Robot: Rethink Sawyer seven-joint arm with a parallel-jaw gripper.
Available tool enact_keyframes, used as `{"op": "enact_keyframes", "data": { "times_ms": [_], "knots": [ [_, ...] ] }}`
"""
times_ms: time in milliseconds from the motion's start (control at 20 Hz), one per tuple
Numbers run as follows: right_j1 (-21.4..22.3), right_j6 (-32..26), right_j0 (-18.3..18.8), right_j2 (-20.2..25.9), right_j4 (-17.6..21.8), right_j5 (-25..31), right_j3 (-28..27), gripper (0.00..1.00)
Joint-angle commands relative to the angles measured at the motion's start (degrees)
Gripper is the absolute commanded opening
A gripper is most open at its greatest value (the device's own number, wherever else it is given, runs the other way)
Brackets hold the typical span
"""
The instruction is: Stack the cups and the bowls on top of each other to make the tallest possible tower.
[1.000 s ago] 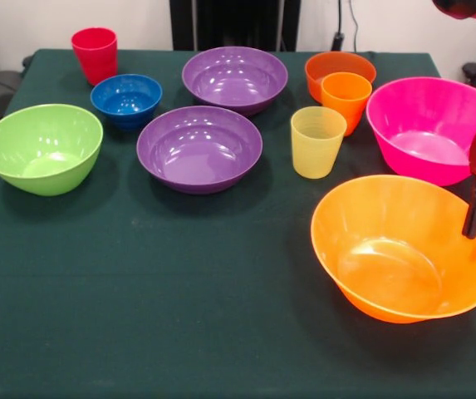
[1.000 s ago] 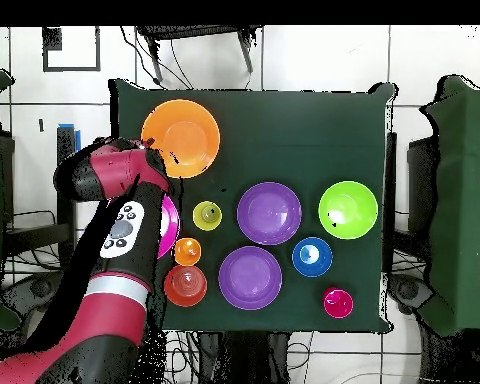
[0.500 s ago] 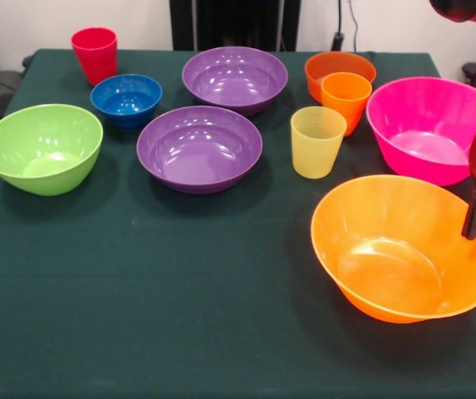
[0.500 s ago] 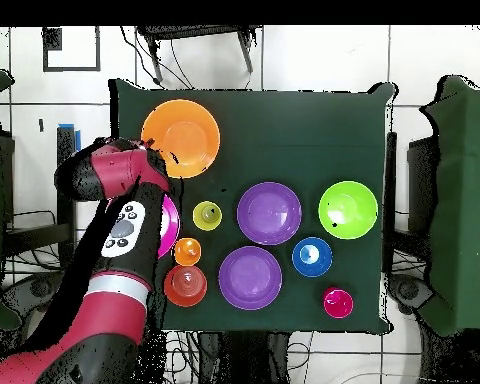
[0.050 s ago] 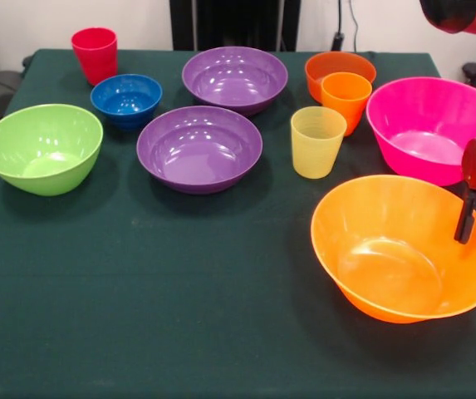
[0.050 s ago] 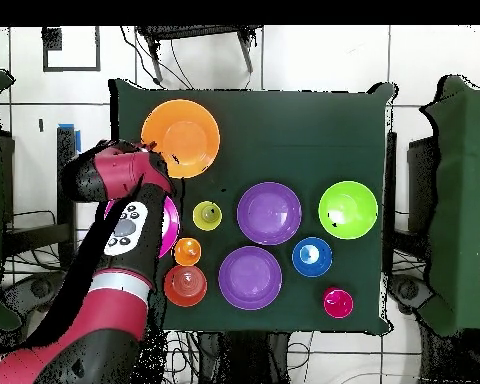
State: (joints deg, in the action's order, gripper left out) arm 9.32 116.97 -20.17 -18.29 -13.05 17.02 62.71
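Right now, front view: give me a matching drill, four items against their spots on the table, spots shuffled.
Items:
1. red cup
2. green bowl
3. orange bowl
4. yellow cup

Spots (front view):
A. near right, at the gripper
B. left edge, alone
C. far left corner, behind the blue bowl
D. between the nearer purple bowl and the pink bowl

Pairs: 1-C, 2-B, 3-A, 4-D
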Motion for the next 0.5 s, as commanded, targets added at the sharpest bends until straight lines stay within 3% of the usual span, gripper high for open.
{"op": "enact_keyframes", "data": {
  "times_ms": [50, 100, 150, 500],
  "knots": [
    [-1.6, 9.8, -1.0, 3.3, -0.7, -1.5, 1.0, 1.0],
    [-1.7, 9.5, -0.9, 3.4, -0.7, -1.1, 0.9, 1.0],
    [-1.7, 9.4, -0.9, 3.4, -0.7, -0.6, 0.8, 0.0],
    [-2.1, 10.7, -2.0, 1.5, -1.8, 0.7, 0.3, 0.0]
  ]
}}
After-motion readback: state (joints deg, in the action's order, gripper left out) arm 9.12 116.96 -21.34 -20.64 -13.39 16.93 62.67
